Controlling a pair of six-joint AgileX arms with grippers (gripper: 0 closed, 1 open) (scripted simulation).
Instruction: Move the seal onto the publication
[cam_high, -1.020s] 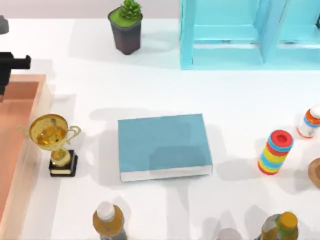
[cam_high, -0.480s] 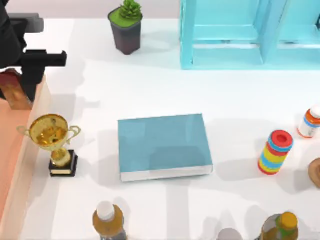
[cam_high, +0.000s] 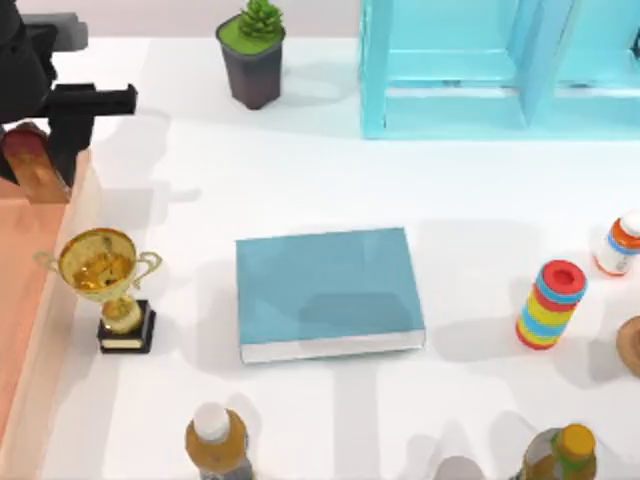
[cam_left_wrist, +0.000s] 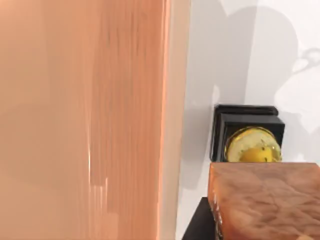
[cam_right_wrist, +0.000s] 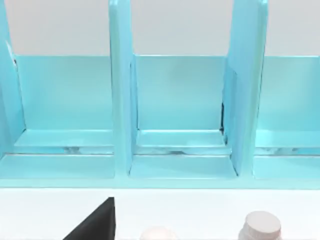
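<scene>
Lifted higher since a moment ago: left end effector (cam_high: 40, 150) clenched on seal (cam_high: 35, 165) beside orange tray (cam_high: 30, 300); seal underside (cam_left_wrist: 265, 200) above trophy (cam_left_wrist: 252, 150); teal book (cam_high: 325, 290) mid-bench.

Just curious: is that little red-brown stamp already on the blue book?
Not yet. The seal is held by the left gripper at the table's left, far from the publication, whose cover is bare.

The top camera is looking down at a slant on the white table (cam_high: 300, 180). The left wrist camera is hovering close above the trophy (cam_left_wrist: 252, 147) and the wooden tray's wall (cam_left_wrist: 125, 120), both also lying in the top view, while the right wrist camera is facing the light-blue shelf unit (cam_right_wrist: 175, 110).
</scene>
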